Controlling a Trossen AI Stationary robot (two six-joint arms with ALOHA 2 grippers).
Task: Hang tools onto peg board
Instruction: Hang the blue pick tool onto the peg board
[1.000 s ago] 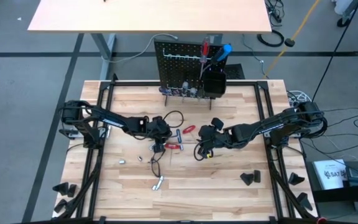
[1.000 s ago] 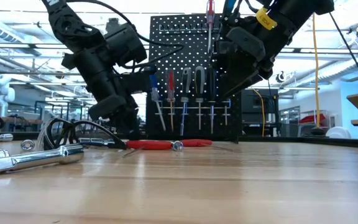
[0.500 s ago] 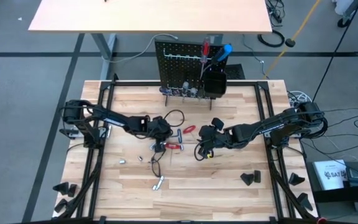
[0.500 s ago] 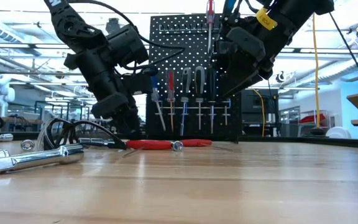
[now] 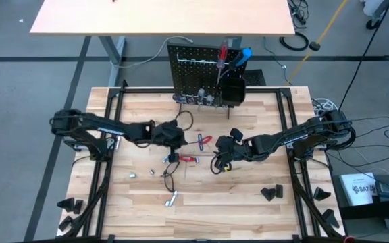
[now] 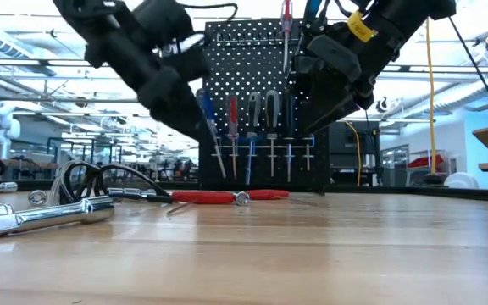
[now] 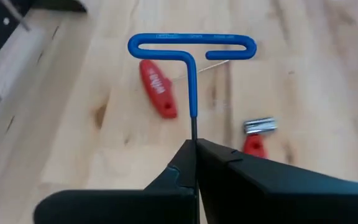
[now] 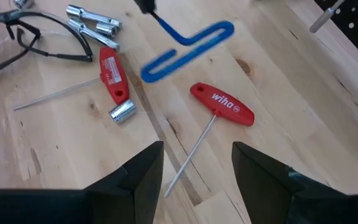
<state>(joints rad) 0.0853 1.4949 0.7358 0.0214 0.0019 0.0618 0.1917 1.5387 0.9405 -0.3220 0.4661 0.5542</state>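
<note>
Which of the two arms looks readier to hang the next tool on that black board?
The left: its pincer is shut on the blue T-handle key. The right pincer hangs open and empty above a red T-handle tool.

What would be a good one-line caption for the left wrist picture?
Left gripper, fingers shut on the shaft of a blue T-handle hex key, holds it above the table and a red-handled tool.

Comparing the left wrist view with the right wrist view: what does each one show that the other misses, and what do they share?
Only the left wrist view shows the left gripper shut on the shaft of the blue T-handle key. Only the right wrist view shows the right gripper open and empty, the long metal sockets and a pair of black-framed glasses. Both show the blue key, two red-handled tools on the wooden table, and a small socket.
</note>
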